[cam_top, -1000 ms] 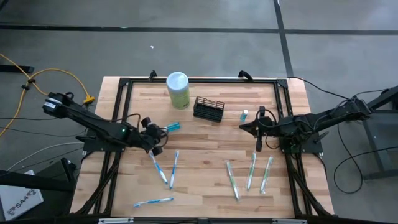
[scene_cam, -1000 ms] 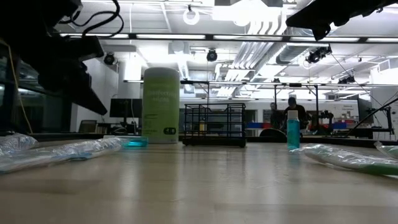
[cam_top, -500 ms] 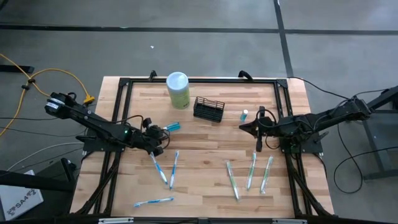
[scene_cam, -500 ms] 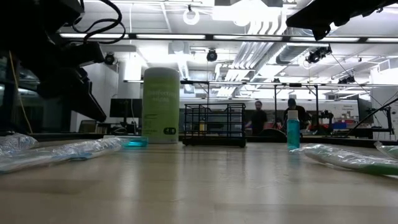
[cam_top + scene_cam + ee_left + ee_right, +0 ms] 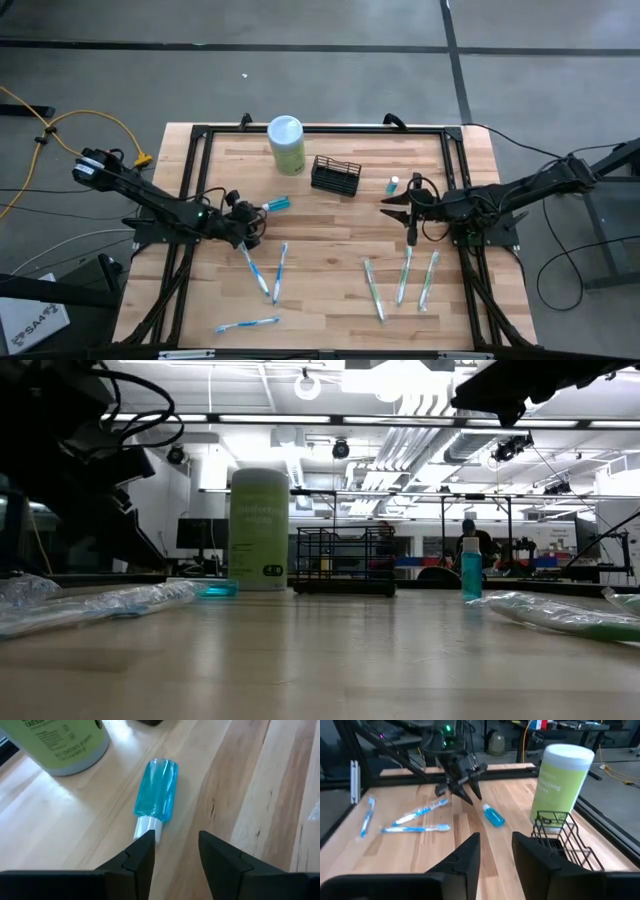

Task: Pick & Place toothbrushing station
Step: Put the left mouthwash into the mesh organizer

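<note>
The toothbrushing station, a small black wire basket (image 5: 336,176) (image 5: 343,558) (image 5: 560,837), stands on its base at the table's far middle. No gripper touches it. My left gripper (image 5: 254,216) (image 5: 176,842) is open and low over the table's left half. Its fingertips stand just short of the white cap of a blue bottle (image 5: 156,787) (image 5: 278,204), which lies on its side. My right gripper (image 5: 393,206) (image 5: 495,840) is open, raised to the right of the basket, with nothing between its fingers.
A pale green canister (image 5: 286,143) (image 5: 259,530) stands left of the basket. A small blue bottle (image 5: 394,184) (image 5: 471,568) stands upright to its right. Wrapped toothbrushes lie near left (image 5: 268,270) (image 5: 246,324) and near right (image 5: 403,275). A black frame (image 5: 320,129) rims the table.
My left gripper has sunk toward the table beside the lying blue bottle. My right gripper has stayed in place, and its fingers have spread apart. Nothing on the table has moved.
</note>
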Controlling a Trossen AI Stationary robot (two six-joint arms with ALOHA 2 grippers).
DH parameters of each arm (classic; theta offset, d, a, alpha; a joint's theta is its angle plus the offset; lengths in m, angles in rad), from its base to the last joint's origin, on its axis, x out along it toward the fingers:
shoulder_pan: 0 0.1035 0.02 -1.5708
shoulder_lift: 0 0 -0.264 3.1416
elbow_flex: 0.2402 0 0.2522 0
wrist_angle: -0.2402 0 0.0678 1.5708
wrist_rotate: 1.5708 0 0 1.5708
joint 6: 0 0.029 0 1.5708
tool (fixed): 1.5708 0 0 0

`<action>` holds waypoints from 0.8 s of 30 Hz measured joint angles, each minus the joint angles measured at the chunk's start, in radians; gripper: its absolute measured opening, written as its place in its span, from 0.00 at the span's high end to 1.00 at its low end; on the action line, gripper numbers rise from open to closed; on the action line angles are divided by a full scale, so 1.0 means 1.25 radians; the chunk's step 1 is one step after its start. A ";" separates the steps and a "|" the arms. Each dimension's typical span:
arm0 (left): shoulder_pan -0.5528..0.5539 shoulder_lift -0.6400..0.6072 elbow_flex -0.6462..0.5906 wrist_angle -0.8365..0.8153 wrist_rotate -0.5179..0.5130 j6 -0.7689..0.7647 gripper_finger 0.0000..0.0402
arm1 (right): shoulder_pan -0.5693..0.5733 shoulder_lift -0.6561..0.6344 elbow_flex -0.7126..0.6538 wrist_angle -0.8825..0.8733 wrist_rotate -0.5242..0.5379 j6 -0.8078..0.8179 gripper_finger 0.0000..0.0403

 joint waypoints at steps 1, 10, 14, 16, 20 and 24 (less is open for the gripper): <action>0.000 0.000 -0.013 0.018 -0.001 0.000 0.64 | 0.000 0.003 0.000 0.002 0.000 0.000 0.72; 0.014 0.000 -0.051 0.055 -0.021 0.021 0.64 | 0.000 0.012 0.000 0.011 0.000 0.002 0.66; 0.039 0.000 -0.065 0.057 -0.005 0.021 0.64 | 0.000 0.012 0.000 0.017 0.000 0.003 0.64; 0.051 0.000 -0.074 0.072 0.010 0.021 0.64 | 0.000 0.012 0.000 0.017 0.000 0.003 0.63; 0.071 0.000 -0.091 0.114 0.043 0.029 0.64 | 0.000 0.012 0.000 0.016 0.000 0.003 0.63; 0.082 0.000 -0.114 0.188 0.054 0.076 0.64 | 0.000 0.012 0.000 0.016 0.000 0.003 0.63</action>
